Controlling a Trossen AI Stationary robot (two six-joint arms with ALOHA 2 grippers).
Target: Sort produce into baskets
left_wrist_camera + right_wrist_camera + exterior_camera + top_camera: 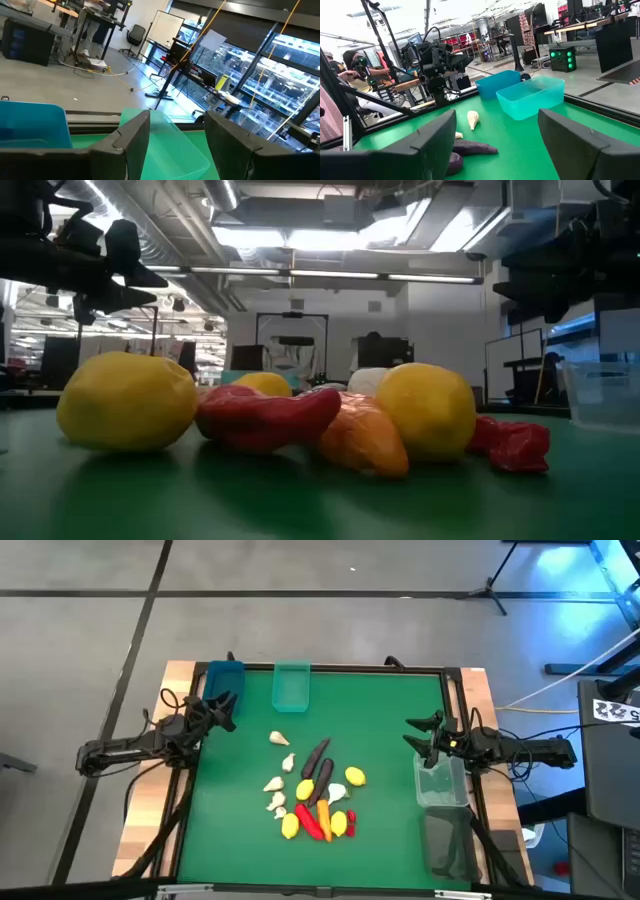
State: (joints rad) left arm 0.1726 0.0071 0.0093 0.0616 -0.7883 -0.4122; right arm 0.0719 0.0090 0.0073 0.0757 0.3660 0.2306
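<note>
- My left pincer (pixel 225 705) hovered empty, fingers parted, upper left by the glossy blue bin (pixel 224 677).
- My right pincer (pixel 425 735) gaped wide, empty, above the clear plastic bin (pixel 441 783).
- Smooth rounded lemons (pixel 354 777) lay mid-desk (pixel 380 720).

surface (pixel 230 790): green mat | blue bin (pixel 224 677), teal bin (pixel 291 686) at far edge | clear bin (pixel 441 782), grey bin (pixel 448 844) right side | produce pile (pixel 315 800) centre

Lab: exposed ceiling ducts (pixel 200 225), desks (pixel 85 7), tripods (pixel 497 580).
</note>
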